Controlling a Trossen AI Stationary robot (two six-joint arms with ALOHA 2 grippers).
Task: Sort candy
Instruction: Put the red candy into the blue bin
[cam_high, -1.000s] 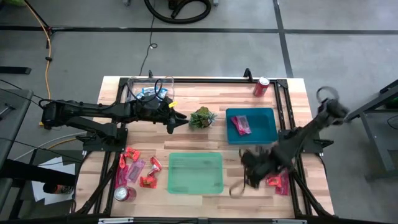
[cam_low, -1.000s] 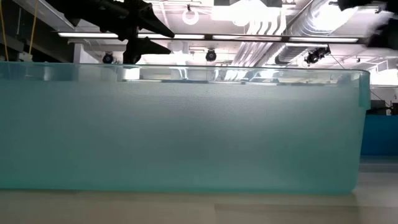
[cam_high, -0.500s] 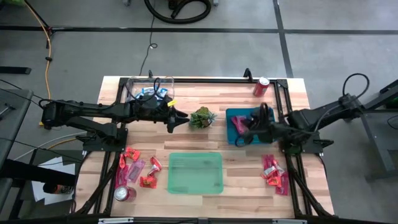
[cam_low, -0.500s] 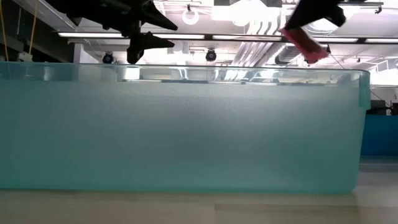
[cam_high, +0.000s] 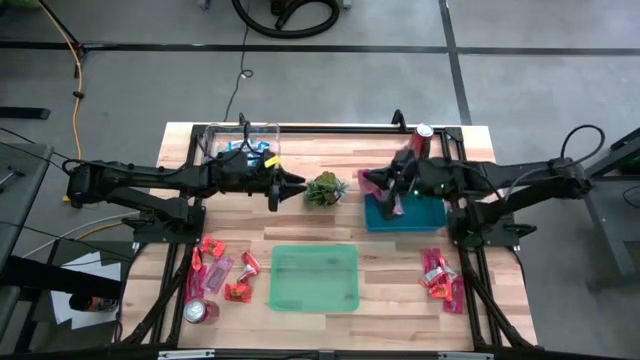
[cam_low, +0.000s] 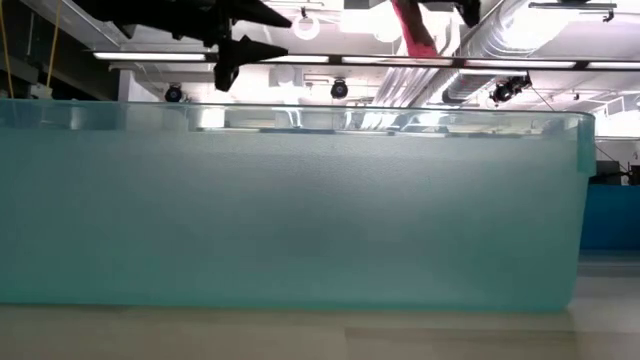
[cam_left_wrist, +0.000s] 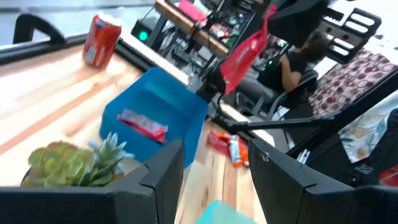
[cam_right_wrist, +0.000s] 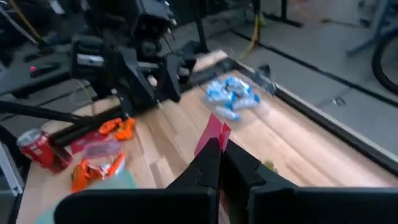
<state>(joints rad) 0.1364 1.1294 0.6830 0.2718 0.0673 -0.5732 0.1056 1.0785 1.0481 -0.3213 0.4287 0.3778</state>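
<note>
Above the blue bin, at its plant-side edge, I see my right gripper clamped on a pink candy. Beside the plant, my left gripper hovers with fingers apart, empty.

A robotics lab: grey concrete floor with cables, exposed ceiling ducts and strip lights, a person at cluttered equipment benches.
</note>
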